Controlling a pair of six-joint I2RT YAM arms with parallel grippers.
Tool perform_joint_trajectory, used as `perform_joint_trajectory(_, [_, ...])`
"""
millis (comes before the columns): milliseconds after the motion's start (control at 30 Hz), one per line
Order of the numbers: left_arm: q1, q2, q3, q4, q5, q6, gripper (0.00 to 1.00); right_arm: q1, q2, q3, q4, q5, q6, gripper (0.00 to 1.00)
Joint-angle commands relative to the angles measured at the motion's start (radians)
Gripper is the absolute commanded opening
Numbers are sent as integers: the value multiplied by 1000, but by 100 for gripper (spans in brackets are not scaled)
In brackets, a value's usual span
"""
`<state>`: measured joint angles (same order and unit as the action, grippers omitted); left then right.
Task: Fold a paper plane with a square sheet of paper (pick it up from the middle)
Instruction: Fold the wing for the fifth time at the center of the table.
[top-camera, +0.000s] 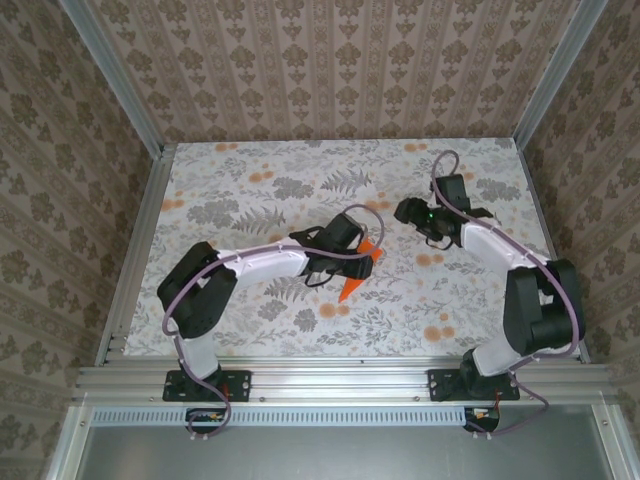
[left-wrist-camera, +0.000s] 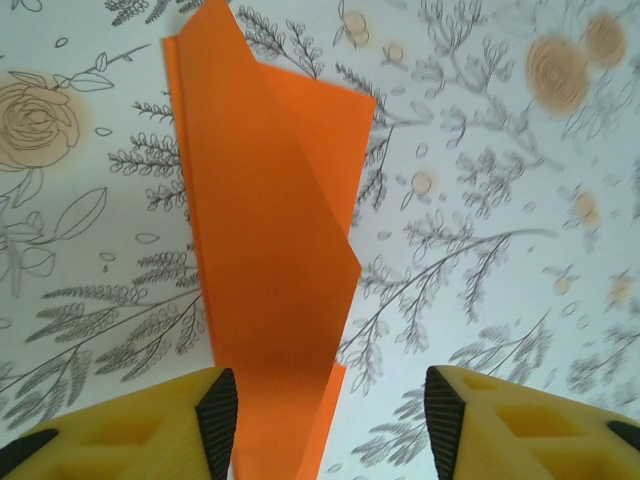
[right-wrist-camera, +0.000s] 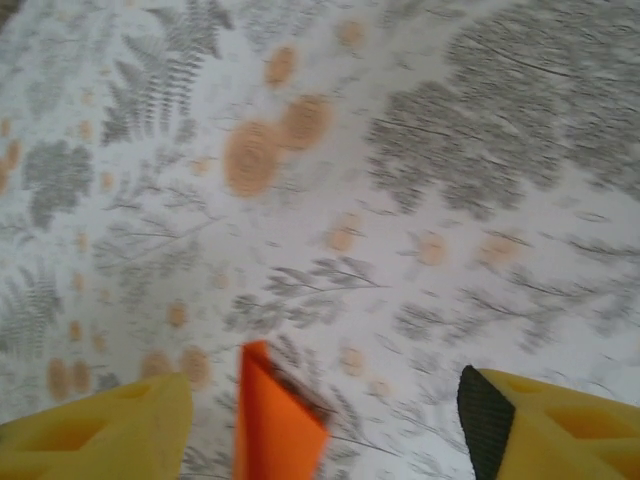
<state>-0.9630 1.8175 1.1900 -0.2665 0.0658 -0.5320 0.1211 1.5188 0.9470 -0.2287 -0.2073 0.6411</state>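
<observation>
Evidently the paper plane (left-wrist-camera: 270, 250) is seen folded on the table (left-wrist-camera: 520, 300), ungripped between the parted jaws of the left pincer (left-wrist-camera: 330, 400); the right pincer (right-wrist-camera: 328, 405) is likewise spread and empty; readying a grasp is judged in hand; closing the left pincer on the plane is called for.

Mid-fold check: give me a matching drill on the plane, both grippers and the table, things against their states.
1 paper plane
2 left gripper
3 right gripper
4 table

A open, off to the plane's right
B leaf and flower print
C bright orange, folded
D open, over the plane

Pairs: 1-C, 2-D, 3-A, 4-B.
</observation>
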Motion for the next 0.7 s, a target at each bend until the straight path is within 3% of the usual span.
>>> perform_joint_trajectory(0, [-35,-13,32,-172,-163,70,57,-16,-62,-77,-7,54,17,77])
perform_joint_trajectory(133, [-43,26,72,-190,-176,75,57,-24,-101,-144,20,60,32,81])
perform_joint_trajectory(533, [-39,178,235,-249,-164,108,59,-26,-101,-169,10,45,41,82])
perform_joint_trajectory(667, [-30,205,255,-270,-175,91,51,-27,-98,-168,7,39,42,82])
